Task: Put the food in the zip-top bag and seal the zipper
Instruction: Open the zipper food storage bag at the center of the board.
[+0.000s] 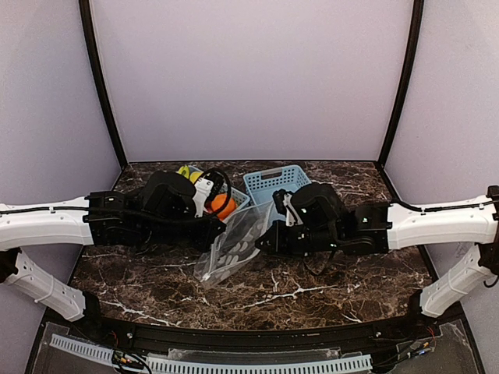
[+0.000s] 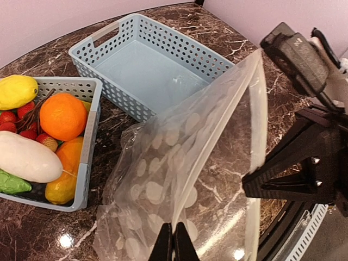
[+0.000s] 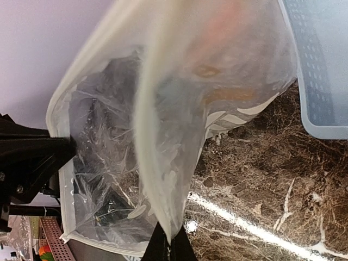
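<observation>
Overhead, on the dark marbled worktop (image 1: 312,288), the left tool (image 1: 218,231) and right tool (image 1: 263,243) meet at the zip-top bag (image 1: 234,251), which slants between them. Behind it sit the food (image 1: 221,206) and a second basket (image 1: 274,183).

At the left wrist, the left tool (image 2: 174,247) is clenched on the bag's (image 2: 179,179) near edge, and the right tool (image 2: 251,184) pinches the far edge. An orange (image 2: 63,116), a white oblong piece (image 2: 27,157) and a yellow piece (image 2: 17,91) lie in the food basket (image 2: 87,163), left of the bag.

At the right wrist, the right tool (image 3: 169,249) is clenched on one lip of the bag (image 3: 163,136), whose mouth gapes. The left tool (image 3: 65,145) grips the opposite lip.
</observation>
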